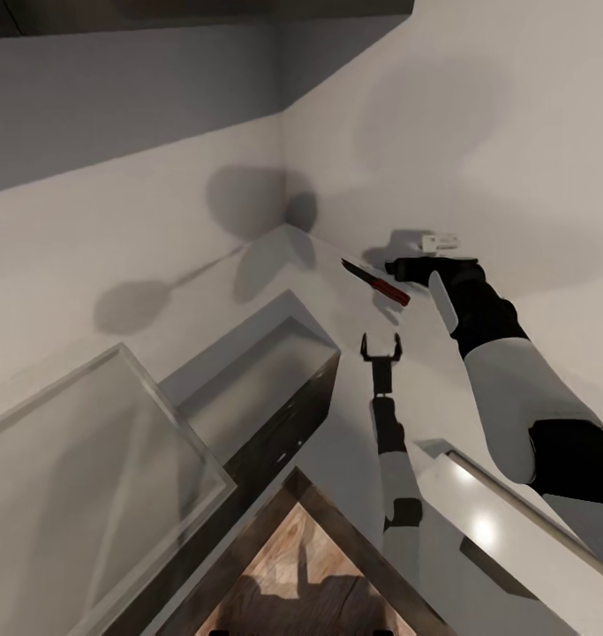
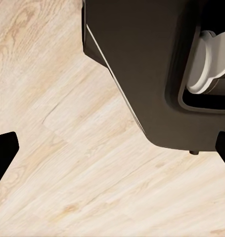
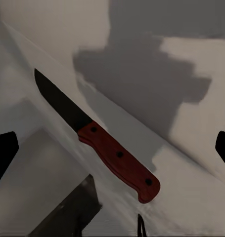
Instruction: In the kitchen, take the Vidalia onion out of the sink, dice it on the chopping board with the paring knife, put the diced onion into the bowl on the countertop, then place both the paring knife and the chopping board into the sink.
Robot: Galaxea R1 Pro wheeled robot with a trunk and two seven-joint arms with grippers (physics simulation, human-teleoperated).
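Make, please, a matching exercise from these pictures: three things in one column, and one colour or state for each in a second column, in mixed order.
Things:
1. paring knife handle
2. left gripper
3. floor

Descriptions:
A. light wood planks
B. reddish, with three dark rivets
C. dark fingers spread apart, nothing between them

Pairs: 1-B, 2-C, 3-A

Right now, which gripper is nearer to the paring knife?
Right. The right gripper sits just beside the paring knife; the left gripper hangs open farther away.
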